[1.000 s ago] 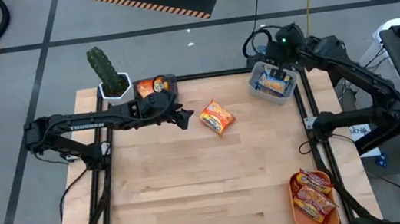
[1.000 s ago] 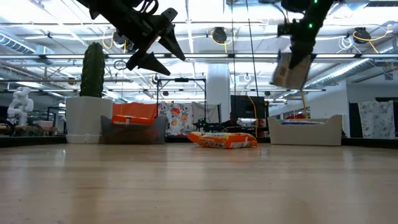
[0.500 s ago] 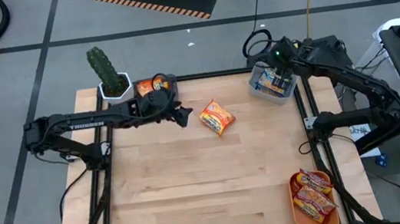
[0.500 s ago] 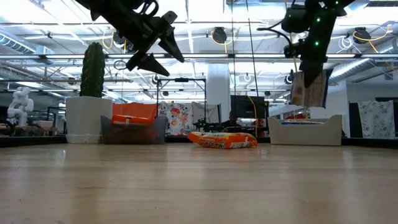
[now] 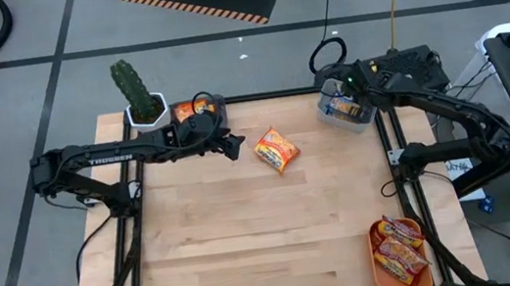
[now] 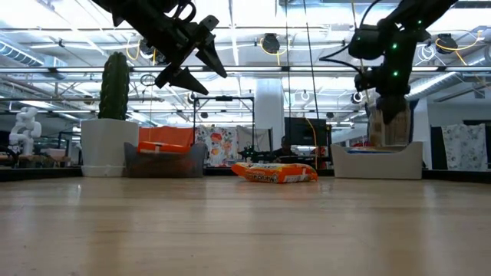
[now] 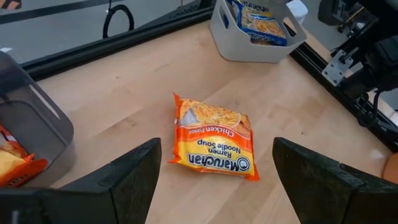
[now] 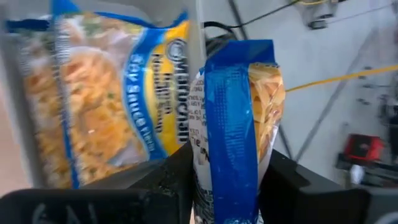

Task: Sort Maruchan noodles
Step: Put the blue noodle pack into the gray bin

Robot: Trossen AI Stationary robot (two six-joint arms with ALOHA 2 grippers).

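Note:
An orange-yellow Maruchan packet lies flat on the table toward the far edge; it also shows in the left wrist view. My left gripper is open and empty. It hovers above the table just left of that packet. My right gripper is shut on a blue-white packet over the pale bin at the far right corner. Another blue-white packet lies in that bin. My right gripper pinches the blue-white packet between its two fingers, one on each flat face, with the packet's blue sealed edge toward the wrist camera. The fingers come from above, pointing down. The packet hangs upright below them, its lower end at the bin's rim.
A cactus in a white pot and a grey bin with orange packets stand at the far left corner. An orange tray with dark red-brown packets sits at the near right edge. The wood in the middle and near left is bare.
My right gripper has come down over the pale bin with the blue-white packet. The packet has swung from tilted to hanging upright. My left gripper has kept its place.

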